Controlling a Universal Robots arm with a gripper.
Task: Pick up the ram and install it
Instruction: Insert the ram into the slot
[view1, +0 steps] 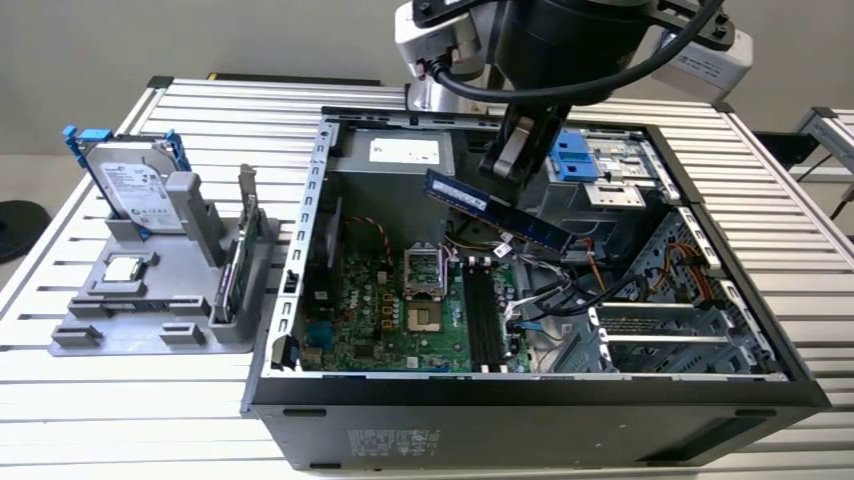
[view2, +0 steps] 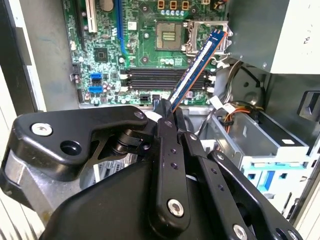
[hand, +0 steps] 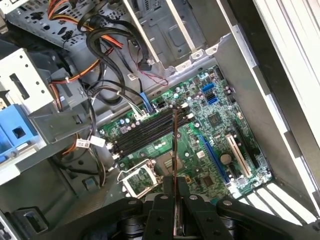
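In the exterior view my gripper (view1: 514, 165) hangs over the open computer case, shut on the ram (view1: 497, 206). The ram is a long dark blue-black stick, held tilted in the air above the motherboard (view1: 374, 310). The second wrist view shows the ram (view2: 197, 62) slanting out from my gripper (view2: 167, 112) across the black memory slots (view2: 160, 77). In the first wrist view the ram (hand: 175, 145) appears edge-on, rising from my gripper (hand: 175, 189) and crossing the slots (hand: 145, 131). The slots (view1: 483, 320) lie below and in front of the stick, apart from it.
The case walls (view1: 310, 200) ring the motherboard. Cable bundles (view1: 574, 290) and a drive cage (view1: 667, 330) fill the exterior view's right. The CPU socket (view1: 423, 272) sits beside the slots. A grey fixture (view1: 147, 310) outside holds a hard drive (view1: 134, 185), a chip (view1: 127, 268) and a greenish card (view1: 238, 260).
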